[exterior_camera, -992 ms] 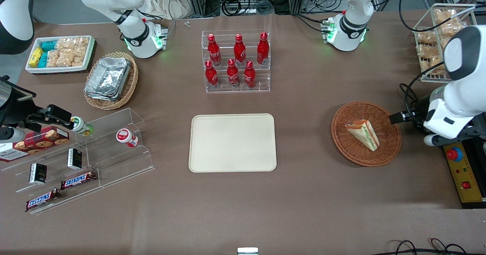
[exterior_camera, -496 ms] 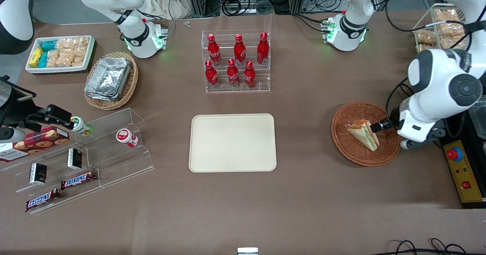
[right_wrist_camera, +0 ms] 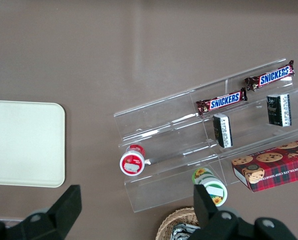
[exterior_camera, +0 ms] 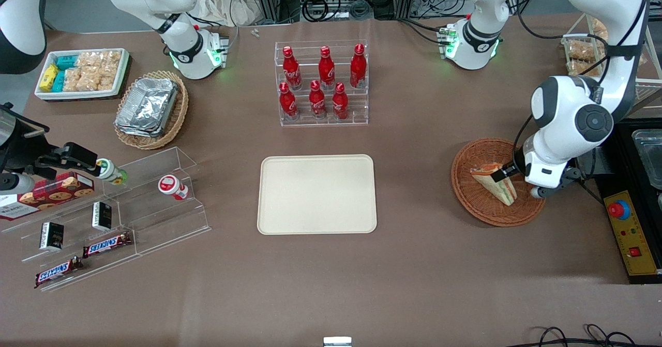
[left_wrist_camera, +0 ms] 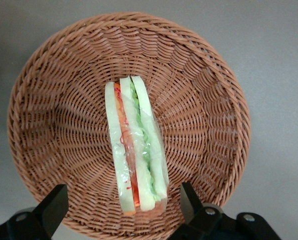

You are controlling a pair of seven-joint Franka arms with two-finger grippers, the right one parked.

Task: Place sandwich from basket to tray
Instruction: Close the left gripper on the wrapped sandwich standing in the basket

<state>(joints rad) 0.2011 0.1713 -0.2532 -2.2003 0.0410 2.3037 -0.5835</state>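
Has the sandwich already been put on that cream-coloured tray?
No, the sandwich lies in the basket under the open end effector, and the tray holds nothing.

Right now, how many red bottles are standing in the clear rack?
6: three on the upper step, three on the lower step nearer the front camera. None seems hidden. The hand hovers over the sandwich.

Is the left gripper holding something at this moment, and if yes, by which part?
Nothing is held. The left gripper is open above the reddish-brown wicker basket, fingers apart on either side of the wrapped triangular sandwich, not touching it.
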